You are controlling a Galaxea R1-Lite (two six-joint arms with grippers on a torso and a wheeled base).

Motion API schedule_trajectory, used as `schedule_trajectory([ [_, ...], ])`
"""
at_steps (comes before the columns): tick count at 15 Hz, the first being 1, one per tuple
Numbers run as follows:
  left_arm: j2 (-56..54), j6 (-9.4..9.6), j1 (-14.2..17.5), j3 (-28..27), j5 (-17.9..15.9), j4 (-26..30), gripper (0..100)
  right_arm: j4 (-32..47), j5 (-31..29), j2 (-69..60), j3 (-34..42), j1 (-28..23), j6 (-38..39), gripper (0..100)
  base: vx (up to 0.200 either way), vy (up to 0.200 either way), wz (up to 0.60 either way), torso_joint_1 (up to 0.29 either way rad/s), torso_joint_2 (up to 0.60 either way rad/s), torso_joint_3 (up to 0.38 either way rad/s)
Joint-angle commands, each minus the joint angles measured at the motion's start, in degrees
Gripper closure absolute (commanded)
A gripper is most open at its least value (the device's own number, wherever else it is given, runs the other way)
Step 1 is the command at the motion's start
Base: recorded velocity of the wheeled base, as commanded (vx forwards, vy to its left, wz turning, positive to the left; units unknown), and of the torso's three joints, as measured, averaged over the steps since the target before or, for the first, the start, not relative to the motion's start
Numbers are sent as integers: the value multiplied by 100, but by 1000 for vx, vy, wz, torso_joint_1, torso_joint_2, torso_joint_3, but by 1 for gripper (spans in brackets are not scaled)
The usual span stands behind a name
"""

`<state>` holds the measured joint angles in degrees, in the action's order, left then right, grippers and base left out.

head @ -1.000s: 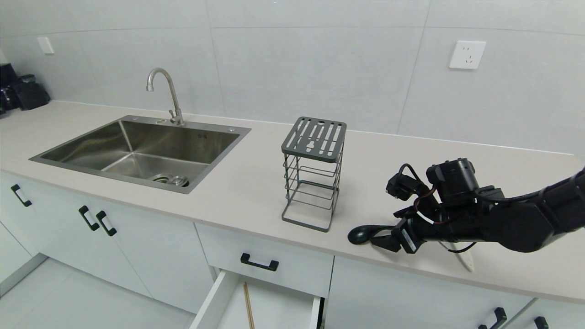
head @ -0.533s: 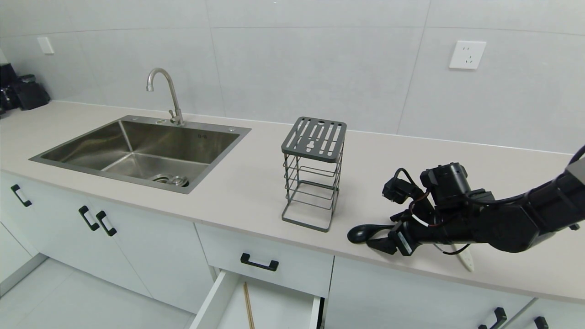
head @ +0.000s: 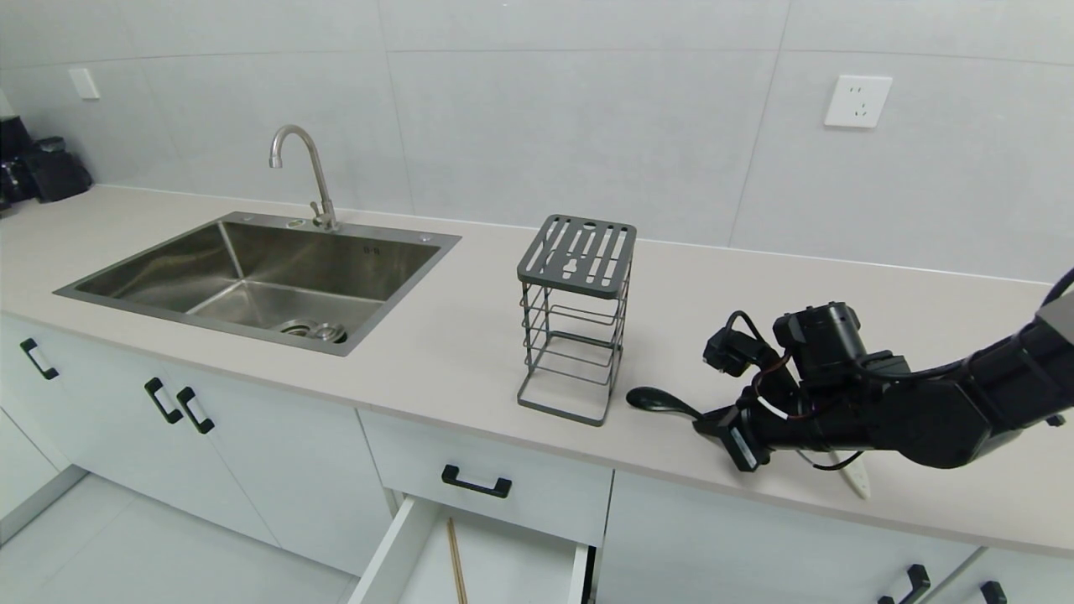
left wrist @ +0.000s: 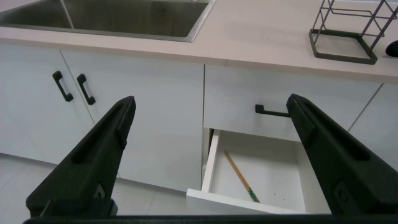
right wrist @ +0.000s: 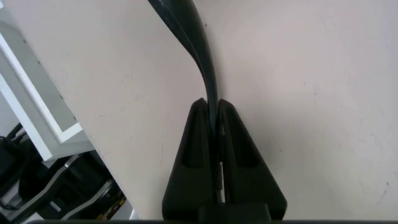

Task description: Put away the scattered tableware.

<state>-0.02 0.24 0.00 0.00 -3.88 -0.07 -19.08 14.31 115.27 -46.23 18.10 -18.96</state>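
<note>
The right arm extends low from the right, wrist tilted down, its gripper (head: pixel 711 421) closed tight on the handle of a black spoon (head: pixel 657 400). The left gripper (left wrist: pixel 211 99) hangs with its fingers spread wide apart.

Black spoon (head: pixel 650 398): glossy, oval bowl, thin curved handle. Handle end is pinched in the right claw (head: pixel 713 422). Bowl points toward the wire rack (head: pixel 575 327) and sits just beside its base, low over the surface (head: pixel 470 352); can't tell if it touches.

Chopstick (head: pixel 456 554): single light wooden stick with a green tip, lying flat on the floor of the open drawer (head: pixel 382 554) below the surface, roughly front to back.

White utensil (head: pixel 857 478): flat on the surface near the front edge, mostly hidden under the right arm, only a narrow end visible.
</note>
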Motion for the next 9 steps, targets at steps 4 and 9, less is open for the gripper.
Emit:
schedule_trajectory([
  [4,2,2,0,0,1,-1,0,-17,1,-163,131,-26,-12,100,0,0,0,0,0,0],
  [9,2,2,0,0,1,-1,0,-272,10,-611,641,-17,-73,100,0,0,0,0,0,0],
])
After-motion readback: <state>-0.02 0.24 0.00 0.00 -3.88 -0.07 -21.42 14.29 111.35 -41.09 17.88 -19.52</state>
